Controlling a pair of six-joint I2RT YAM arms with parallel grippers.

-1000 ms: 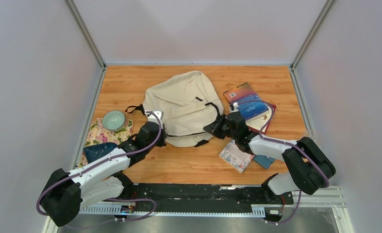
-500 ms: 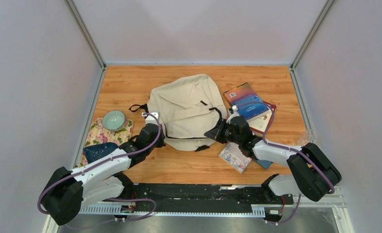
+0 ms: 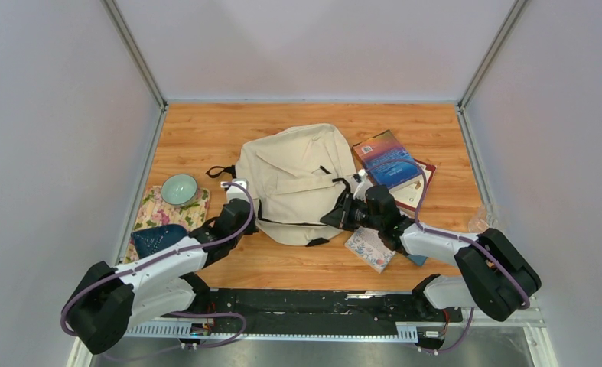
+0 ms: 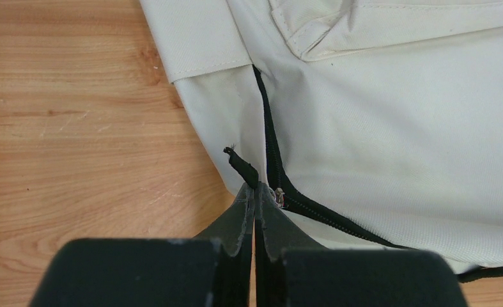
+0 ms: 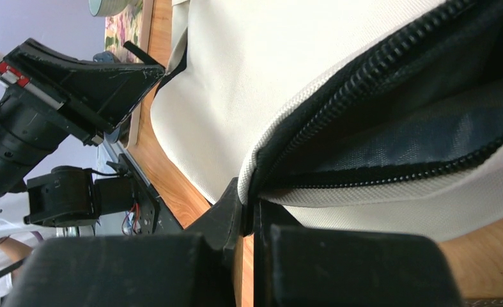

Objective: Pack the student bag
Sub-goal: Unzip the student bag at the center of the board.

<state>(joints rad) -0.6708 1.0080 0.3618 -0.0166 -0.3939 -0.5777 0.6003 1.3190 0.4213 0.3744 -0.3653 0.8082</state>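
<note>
Two arms meet the student bag [image 3: 294,180] at its near edge, one at each side. At the far left of the table [image 3: 206,130] a flowered cloth [image 3: 160,212] carries a pale green bowl [image 3: 179,189], apart from the bag. Next is the left gripper [image 4: 254,192]. Its jaws are pressed together on the black zipper pull [image 4: 243,169] at the bag's near left corner, with the small metal slider [image 4: 278,196] just beside the tips.

The bag lies flat in the middle of the table, beyond both grippers, with its front pocket upward. From the slider the black zipper [image 4: 325,214] runs to the right along the near edge. Its long axis therefore goes across, from the left gripper toward the right one.

At the near right corner the right gripper [image 5: 247,203] is clamped on the cream edge, just where the zipper is parted and a dark lining [image 5: 427,128] shows. I cannot tell if the stretch between the grippers is open. Further right lie the books [image 3: 393,162] and a small flowered notebook [image 3: 370,247], near the right arm.

In my judgement the step is opening the main compartment. The right arm anchors the fabric, and the left arm, which has the pull, should draw it along the zipper line and not across it. Otherwise the thin tab may slip out.
</note>
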